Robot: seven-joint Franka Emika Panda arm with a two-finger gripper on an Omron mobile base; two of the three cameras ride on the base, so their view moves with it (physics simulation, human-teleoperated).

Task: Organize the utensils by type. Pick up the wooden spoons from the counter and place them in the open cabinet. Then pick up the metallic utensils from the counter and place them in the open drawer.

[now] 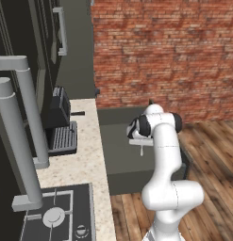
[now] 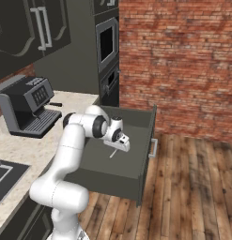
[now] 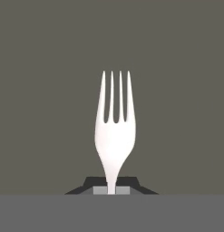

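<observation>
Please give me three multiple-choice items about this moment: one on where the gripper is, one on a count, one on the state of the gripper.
1. Where is the gripper?
A. over the open drawer
B. over the stove
C. beside the coffee machine

2. How many tines has the fork?
A. two
B. three
C. four

3. What is the gripper's state?
A. open, holding nothing
B. shut on the fork
C. shut on a spoon

Answers:
1 A, in both base views it hangs above the drawer's flat bottom.
2 C, the hand view shows four tines.
3 B, the fork's handle sits between the finger tips.
</observation>
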